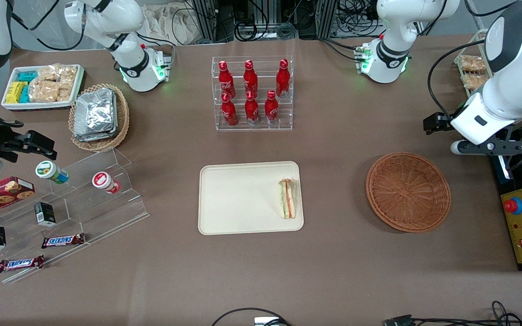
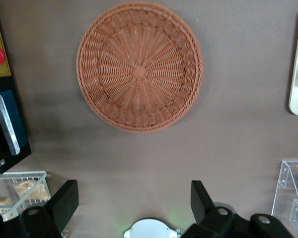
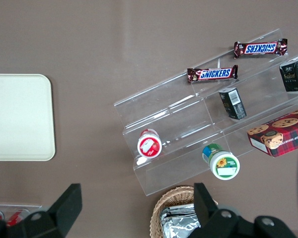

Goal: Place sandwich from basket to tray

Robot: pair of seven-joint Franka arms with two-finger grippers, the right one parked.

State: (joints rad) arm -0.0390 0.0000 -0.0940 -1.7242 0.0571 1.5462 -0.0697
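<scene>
Sandwich on the tray, basket empty, hand raised clear

The small triangular white-bread sandwich (image 1: 287, 199) with green and orange-red filling lay on the flat cream-beige rectangular tray (image 1: 238, 199), close to the tray edge nearest the round reddish-brown wicker basket (image 1: 408, 191), its long axis running from nearer the front camera to farther from it. The basket held nothing and stood well apart from the tray on the brown desk (image 1: 333, 271), toward the working arm's end. The left arm's hand (image 2: 134, 201) hung above the desk beside the basket with its black fingers (image 2: 64, 198) spread wide and nothing between them. The placing looked complete; the sandwich lay past the basket from the hand, toward the desk's middle.
</scene>
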